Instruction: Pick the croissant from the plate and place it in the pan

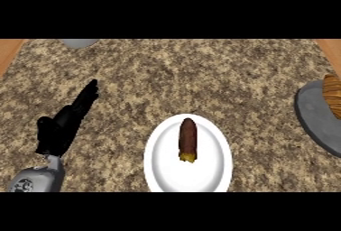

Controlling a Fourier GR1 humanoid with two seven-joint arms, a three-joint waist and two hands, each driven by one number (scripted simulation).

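A brown croissant [188,139] with a yellowish near end lies lengthwise on a white plate [166,171] at the lower middle of the counter. A grey pan [318,118] is cut off by the right edge, and something orange-brown [333,92] shows in it. My left hand [66,122] rests open at the left, fingers straight and pointing away, well apart from the plate. My right hand does not show.
A speckled stone counter [173,76] fills the view. A grey round object [80,43] pokes in at the top left edge. Wooden strips [8,52] border the counter at the far left and far right.
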